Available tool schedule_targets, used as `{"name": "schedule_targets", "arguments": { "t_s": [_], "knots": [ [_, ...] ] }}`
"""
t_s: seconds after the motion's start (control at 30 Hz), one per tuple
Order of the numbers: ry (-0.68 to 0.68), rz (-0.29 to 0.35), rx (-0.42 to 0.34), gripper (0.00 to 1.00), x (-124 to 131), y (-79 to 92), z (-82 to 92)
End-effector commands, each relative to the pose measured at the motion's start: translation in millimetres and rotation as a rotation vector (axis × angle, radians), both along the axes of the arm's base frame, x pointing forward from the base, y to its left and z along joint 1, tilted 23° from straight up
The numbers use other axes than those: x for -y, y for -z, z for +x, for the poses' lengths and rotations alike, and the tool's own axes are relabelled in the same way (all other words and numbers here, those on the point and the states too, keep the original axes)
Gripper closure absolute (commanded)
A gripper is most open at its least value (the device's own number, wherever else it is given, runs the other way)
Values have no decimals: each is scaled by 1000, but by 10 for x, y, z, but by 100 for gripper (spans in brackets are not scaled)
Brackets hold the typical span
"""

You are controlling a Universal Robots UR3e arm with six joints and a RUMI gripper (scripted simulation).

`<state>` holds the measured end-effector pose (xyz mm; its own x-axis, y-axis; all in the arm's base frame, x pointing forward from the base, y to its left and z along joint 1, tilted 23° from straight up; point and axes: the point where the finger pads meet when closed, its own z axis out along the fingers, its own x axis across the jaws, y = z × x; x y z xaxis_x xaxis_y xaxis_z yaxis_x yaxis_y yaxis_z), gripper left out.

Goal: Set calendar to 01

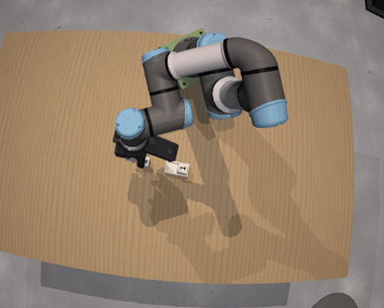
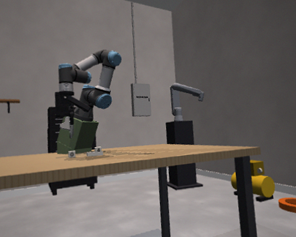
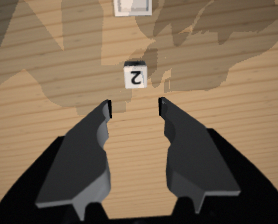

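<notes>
A small white cube (image 3: 135,75) lies on the wooden table with a 2 on its top face. It also shows in the overhead view (image 1: 147,161) and in the side view (image 2: 71,154), where its side face seems to read 0. The white tray (image 1: 177,168) lies just to its right with one cube in it showing a 1 on top. In the wrist view only the tray's edge (image 3: 132,7) shows. My gripper (image 3: 134,100) hangs above the table just short of the loose cube. Its fingers are partly drawn in, with an empty gap between them and touching nothing.
The arm's green base block (image 2: 77,137) stands behind the cubes. The arm's links (image 1: 218,80) reach over the back middle of the table. The table's edges are far from the cubes on all sides.
</notes>
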<state>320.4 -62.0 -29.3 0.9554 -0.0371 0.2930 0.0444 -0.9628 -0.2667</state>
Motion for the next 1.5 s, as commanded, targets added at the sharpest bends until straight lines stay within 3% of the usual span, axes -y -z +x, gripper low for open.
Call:
{"name": "schedule_targets", "arguments": {
  "t_s": [0.0,0.53,1.47],
  "knots": [
    [0,-2,1,72,7,-3,4],
    [1,-2,0,72,-15,71,31],
    [1,-2,0,72,-118,417,157]
  ]
}}
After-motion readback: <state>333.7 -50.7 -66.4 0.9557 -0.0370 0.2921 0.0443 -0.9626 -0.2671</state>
